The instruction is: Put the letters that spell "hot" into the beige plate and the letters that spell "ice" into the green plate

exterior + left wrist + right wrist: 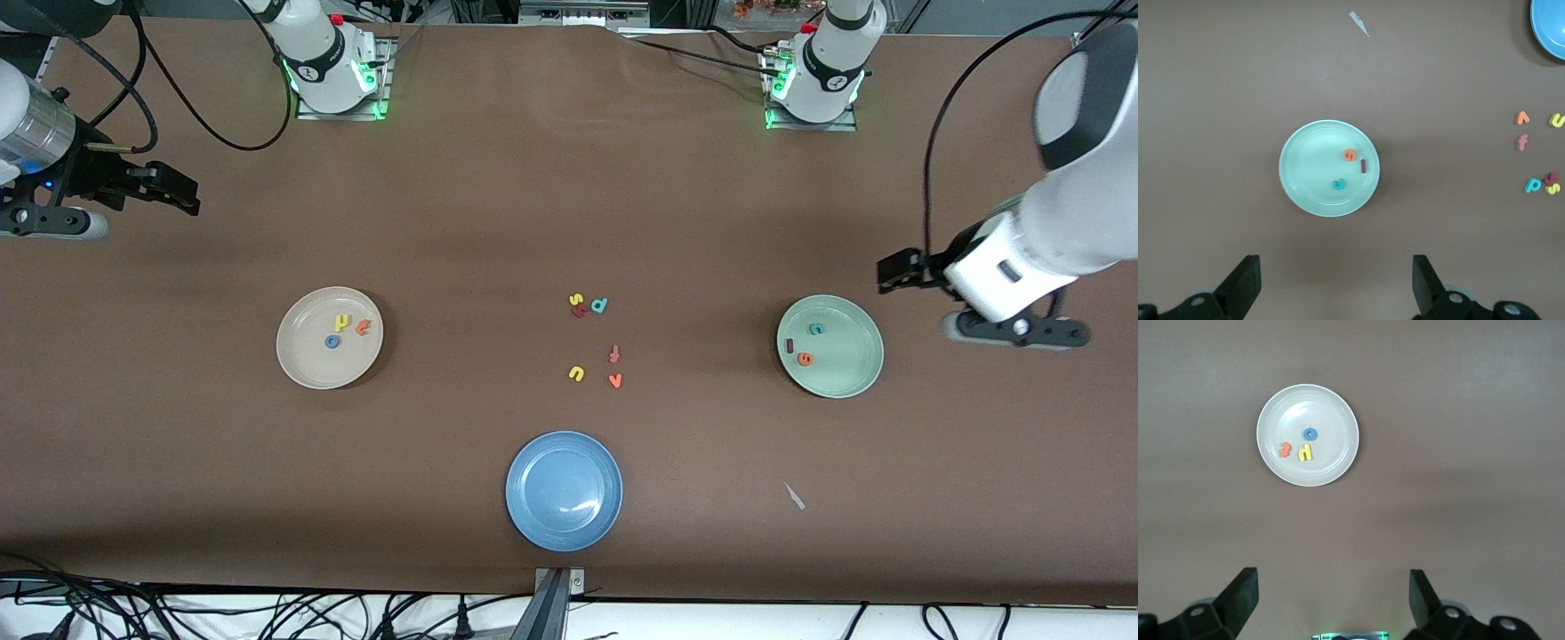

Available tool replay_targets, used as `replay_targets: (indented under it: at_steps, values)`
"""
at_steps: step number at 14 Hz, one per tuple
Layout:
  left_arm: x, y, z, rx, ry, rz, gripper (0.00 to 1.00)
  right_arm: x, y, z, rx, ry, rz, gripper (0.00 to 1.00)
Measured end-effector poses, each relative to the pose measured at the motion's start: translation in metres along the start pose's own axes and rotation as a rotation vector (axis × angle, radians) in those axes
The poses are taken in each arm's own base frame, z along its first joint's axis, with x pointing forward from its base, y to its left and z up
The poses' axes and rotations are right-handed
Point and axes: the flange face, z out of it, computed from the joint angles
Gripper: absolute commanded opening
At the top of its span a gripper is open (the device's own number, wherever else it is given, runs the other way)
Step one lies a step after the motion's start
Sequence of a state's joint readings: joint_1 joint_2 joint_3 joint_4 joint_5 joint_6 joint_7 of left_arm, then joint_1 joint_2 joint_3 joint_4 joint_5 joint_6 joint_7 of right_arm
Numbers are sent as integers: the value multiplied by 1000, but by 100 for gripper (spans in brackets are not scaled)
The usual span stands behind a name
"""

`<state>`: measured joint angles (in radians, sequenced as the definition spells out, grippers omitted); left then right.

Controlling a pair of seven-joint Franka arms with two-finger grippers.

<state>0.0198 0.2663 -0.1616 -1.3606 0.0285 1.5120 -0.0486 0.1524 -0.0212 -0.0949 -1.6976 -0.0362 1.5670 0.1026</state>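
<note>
Hanging released at table ends, left fingers (1335, 287), right fingers (1331, 603); plates untouched.

Count: 3 plates – 1 beige plate (302, 369), 1 green plate (853, 378), 1 blue plate (564, 491) close to the table's front-camera edge.

Foam letters: 12 total.
- 3 in the beige plate: yellow h (342, 323), blue o (332, 341), orange t (363, 328).
- 3 in the green plate: dark red i (789, 346), teal c (816, 329), orange e (805, 359).
- 6 loose mid-table – yellow s (575, 300), dark red letter (580, 311) touching it, teal d (599, 306), pinkish f (613, 354), yellow u (576, 373), orange v (615, 380).

By colour: 3 yellow, 3 orange, 2 teal, 2 dark red, 1 blue, 1 pinkish.

Also 1 small pale scrap (794, 497) on the table. 2 grippers.
</note>
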Motion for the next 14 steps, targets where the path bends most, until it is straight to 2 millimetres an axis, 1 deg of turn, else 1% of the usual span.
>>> replay_targets:
  at_steps: [1, 3, 4, 6, 9, 11, 14]
  values:
    - [-9, 0, -4, 8, 22, 1, 100, 0, 0, 0, 0, 0, 0, 100]
    - [-26, 0, -4, 19, 63, -2, 100, 0, 0, 0, 0, 0, 0, 100]
    - [-33, -4, -3, 24, 72, -12, 100, 0, 0, 0, 0, 0, 1, 100]
    - [-45, -12, -8, 29, 88, -21, 100, 0, 0, 0, 0, 0, 1, 100]
    - [-64, -2, -9, 36, 83, -4, 100, 0, 0, 0, 0, 0, 2, 100]
    - [-69, -6, -9, 36, 87, -11, 100, 0, 0, 0, 0, 0, 2, 100]
    - [-69, -18, -8, 33, 94, -33, 100, 0, 0, 0, 0, 0, 2, 100]
